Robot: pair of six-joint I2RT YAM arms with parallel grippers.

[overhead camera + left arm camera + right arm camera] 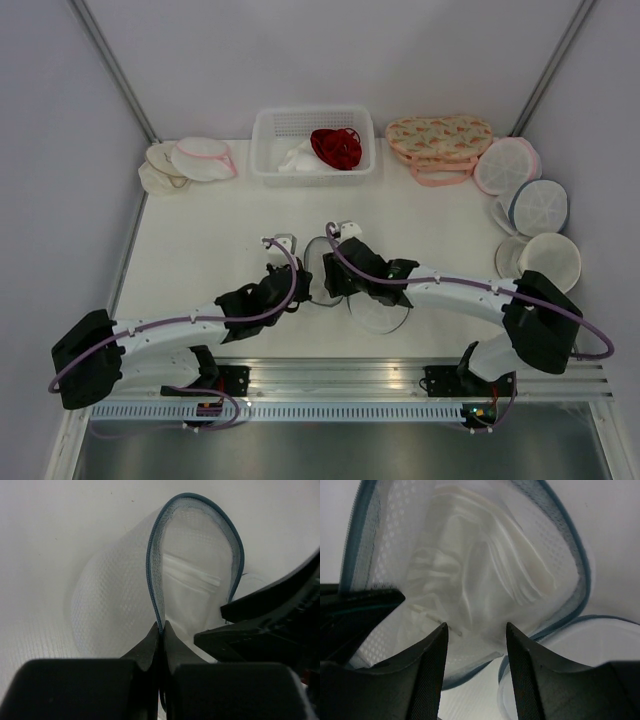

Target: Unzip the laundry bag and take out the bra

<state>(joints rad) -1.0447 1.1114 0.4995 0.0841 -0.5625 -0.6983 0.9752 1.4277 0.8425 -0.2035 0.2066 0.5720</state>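
Observation:
The laundry bag (378, 312) lies at the table's middle, white mesh with a grey-blue zipper rim (150, 565), unzipped and gaping. My left gripper (161, 627) is shut on the rim at the near end of the opening and holds it up; in the top view it (300, 285) is at the bag's left. The white bra (485, 570) lies folded inside the bag and also shows in the left wrist view (192, 580). My right gripper (476, 626) is open and empty at the mouth of the bag, just short of the bra; the top view shows it (335, 275) over the bag.
A white basket (268, 140) at the back holds a red garment (336, 147) and white cloth. A flowered pink pouch (440, 140) lies to its right. Round bags lie at the back left (205, 158) and along the right edge (538, 207).

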